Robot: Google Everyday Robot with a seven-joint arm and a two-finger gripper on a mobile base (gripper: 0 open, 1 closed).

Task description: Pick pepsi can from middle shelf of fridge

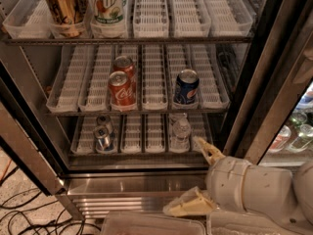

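Note:
The pepsi can [186, 87] is dark blue with a silver top. It stands upright in a right-hand lane of the middle shelf [154, 82] of the open fridge [127, 186]. My gripper [183, 176] is low in front of the fridge's steel base, below and slightly right of the can and well apart from it. Its two tan fingers [207, 151] are spread wide and hold nothing. The white arm [254, 187] comes in from the lower right.
Two red cola cans [121, 90] stand left of the pepsi can on the same shelf. A gold can [63, 6] and a green-white can [107, 4] stand on the top tier. Small silver cans [102, 135] and a clear container [180, 131] sit on the lowest tier. The dark door edge [266, 82] is on the right. Cables [19, 214] lie on the floor at lower left.

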